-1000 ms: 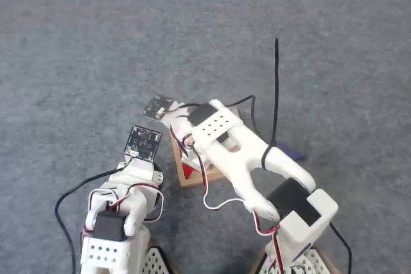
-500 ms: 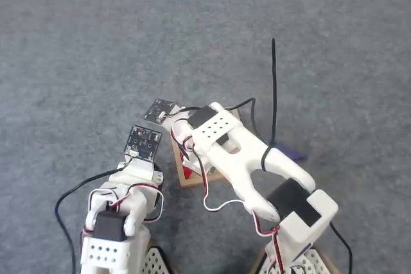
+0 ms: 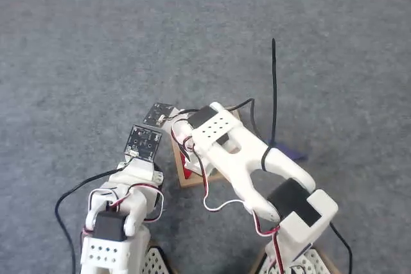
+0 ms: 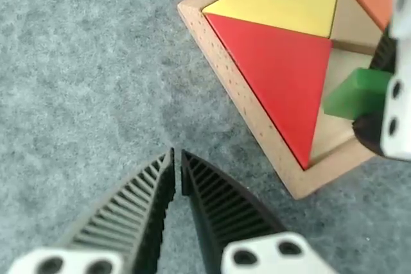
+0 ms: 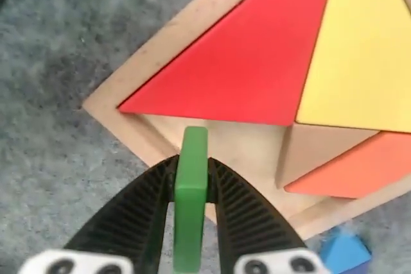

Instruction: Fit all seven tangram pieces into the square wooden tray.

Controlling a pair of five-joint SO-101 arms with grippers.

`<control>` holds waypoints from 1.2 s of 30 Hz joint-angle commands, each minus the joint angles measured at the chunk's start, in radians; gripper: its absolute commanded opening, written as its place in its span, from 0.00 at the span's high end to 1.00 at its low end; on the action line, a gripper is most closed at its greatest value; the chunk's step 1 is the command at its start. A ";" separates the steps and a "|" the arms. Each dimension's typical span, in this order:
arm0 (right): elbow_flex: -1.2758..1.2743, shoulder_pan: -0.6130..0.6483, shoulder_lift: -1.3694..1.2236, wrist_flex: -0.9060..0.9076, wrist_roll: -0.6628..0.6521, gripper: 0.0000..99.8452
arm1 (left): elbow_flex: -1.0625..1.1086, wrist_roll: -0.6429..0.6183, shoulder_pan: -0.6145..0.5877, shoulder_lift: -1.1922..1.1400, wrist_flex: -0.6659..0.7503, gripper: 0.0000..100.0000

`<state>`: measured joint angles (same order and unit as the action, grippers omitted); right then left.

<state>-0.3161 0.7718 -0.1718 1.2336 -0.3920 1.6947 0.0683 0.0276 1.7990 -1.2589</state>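
Right claw (image 5: 192, 160) clamped on flat green wooden piece (image 5: 191, 222), edge-up over square wooden tray (image 5: 192, 43); left claw (image 4: 177, 157) together beside tray.

Right arm (image 3: 237, 152), with the right gripper (image 5: 191, 178) clamped on the green piece (image 5: 191, 190): over the past second its wrist shifts a little toward the table's near edge. The wrist board (image 3: 160, 115) at its tip now sits lower in the high view and closer to the left arm's board (image 3: 143, 142). Less of the red triangle (image 3: 187, 171) shows beside the arm at the near left corner of the tray (image 3: 183, 181). The top of the black cable (image 3: 274, 88) leans slightly further left.
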 commanded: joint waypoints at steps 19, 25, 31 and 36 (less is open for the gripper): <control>0.012 -0.033 0.076 0.005 -0.012 0.86 | -0.010 0.003 -0.005 0.018 -0.003 0.98; 0.046 -0.157 0.079 0.010 -0.015 0.86 | -0.010 0.003 -0.005 0.018 -0.003 0.98; 0.063 -0.199 0.087 0.004 -0.011 0.86 | -0.010 0.003 -0.005 0.018 -0.003 0.98; 0.009 -0.143 0.140 -0.038 -0.009 0.86 | -0.010 0.003 -0.005 0.018 -0.003 0.98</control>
<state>-0.3145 0.5923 -0.1181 1.2275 -0.3936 1.6947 0.0683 0.0276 1.7990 -1.2589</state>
